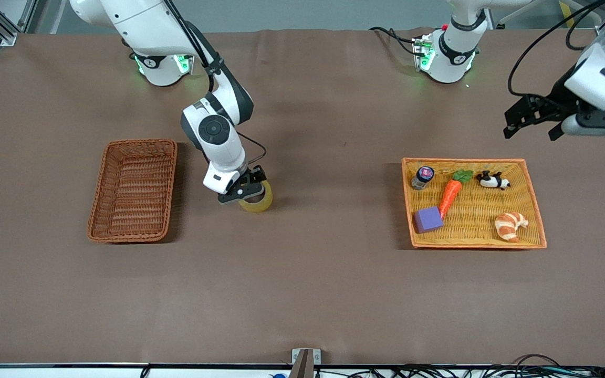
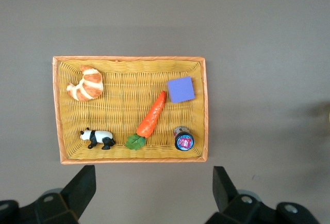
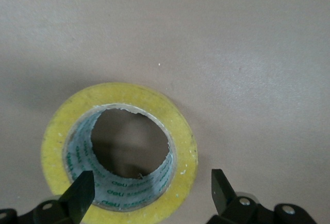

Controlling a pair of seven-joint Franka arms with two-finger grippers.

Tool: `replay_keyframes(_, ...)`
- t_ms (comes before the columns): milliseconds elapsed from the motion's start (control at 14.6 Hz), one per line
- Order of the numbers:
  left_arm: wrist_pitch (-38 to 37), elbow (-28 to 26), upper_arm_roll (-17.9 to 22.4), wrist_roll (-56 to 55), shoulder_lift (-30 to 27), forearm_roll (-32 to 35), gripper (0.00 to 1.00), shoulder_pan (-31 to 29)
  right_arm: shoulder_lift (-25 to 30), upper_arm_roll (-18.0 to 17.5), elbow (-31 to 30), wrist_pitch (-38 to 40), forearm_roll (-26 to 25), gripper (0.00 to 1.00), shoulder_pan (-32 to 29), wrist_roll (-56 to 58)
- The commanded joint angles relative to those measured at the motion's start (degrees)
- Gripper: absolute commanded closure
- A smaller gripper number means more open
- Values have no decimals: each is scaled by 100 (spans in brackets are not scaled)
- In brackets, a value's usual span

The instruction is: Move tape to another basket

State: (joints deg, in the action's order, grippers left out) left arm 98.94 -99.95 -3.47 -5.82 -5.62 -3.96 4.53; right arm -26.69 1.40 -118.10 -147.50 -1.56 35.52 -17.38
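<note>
Over the tape (image 1: 257, 201), your right pincer (image 1: 243, 191) hangs low, spread.
Your left pincer (image 1: 533, 131) waits spread above the bench (image 1: 302, 294).

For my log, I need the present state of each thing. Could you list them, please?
Yellowish translucent tape roll: flat on the table, not in any basket.
Reddish-brown wicker basket: empty.
Orange-yellow flat woven tray: holds small items.
Right gripper: open, both fingers above the roll.
Left gripper: open, waiting above the tray.
</note>
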Motion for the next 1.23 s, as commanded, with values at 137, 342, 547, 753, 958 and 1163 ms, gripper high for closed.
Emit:
replay_keyframes(137, -103, 169, -5, 81, 219, 18, 0, -5, -231, 62, -64, -296, -196, 2, 60, -47)
replay_keyframes(342, -24, 169, 12, 90, 307, 27, 0, -23, -284, 71, -64, -270, -204, 31, 25, -29)
replay_keyframes(547, 3, 257, 21, 12, 465, 53, 0, -49, -302, 80, -55, -288, -196, 80, 52, -73)
replay_keyframes(753, -6, 547, -14, -24, 659, 431, 0, -32, -310, 80, -29, -270, -204, 100, 60, -407)
replay_keyframes(958, -32, 538, -14, 160, 615, 405, 0, -41, -110, 97, 119, 167, -196, 100, -123, -407)
replay_keyframes(1163, -32, 530, -23, 143, 615, 361, 0, -32, 487, 97, 472, 1414, -196, 100, -640, -354)
